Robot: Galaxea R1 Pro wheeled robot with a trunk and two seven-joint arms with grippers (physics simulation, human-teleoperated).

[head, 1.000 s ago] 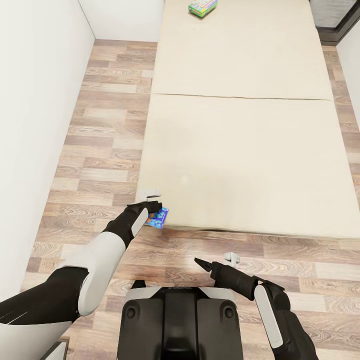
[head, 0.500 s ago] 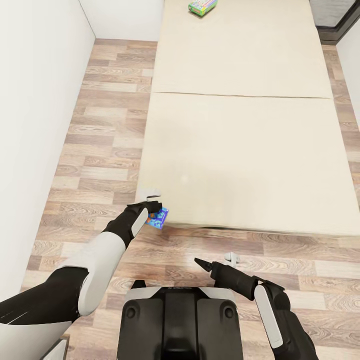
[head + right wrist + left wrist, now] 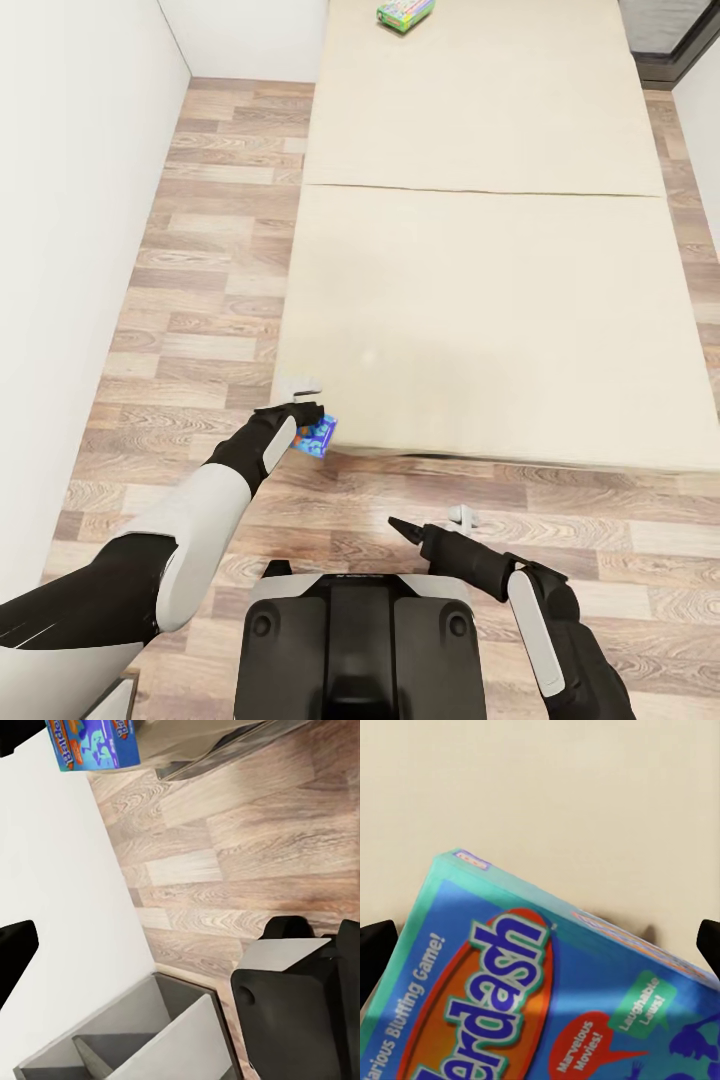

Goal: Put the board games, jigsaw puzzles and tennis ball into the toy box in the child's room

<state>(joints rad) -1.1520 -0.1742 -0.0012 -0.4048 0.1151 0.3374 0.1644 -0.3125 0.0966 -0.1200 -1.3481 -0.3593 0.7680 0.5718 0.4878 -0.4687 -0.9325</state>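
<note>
A blue board game (image 3: 318, 435) hangs at the near left corner of the beige bed (image 3: 480, 290), and my left gripper (image 3: 304, 412) is shut on it. In the left wrist view the blue printed box (image 3: 532, 997) lies between the dark fingertips (image 3: 375, 949), with mattress behind it. A second board game (image 3: 405, 13), green and white, lies at the bed's far end. My right gripper (image 3: 428, 520) is open and holds nothing, low over the floor in front of the bed. The right wrist view catches the blue board game (image 3: 94, 742) from below. The table and toy box are out of view.
A white wall (image 3: 70, 250) runs along the left, with a strip of wood floor (image 3: 200, 250) between it and the bed. My dark base (image 3: 360, 640) sits just short of the bed's foot. A dark frame (image 3: 670, 45) stands at the far right.
The whole view has drawn back very slightly from the bed. The blue board game has stayed in my left gripper. Both arms keep their pose.
</note>
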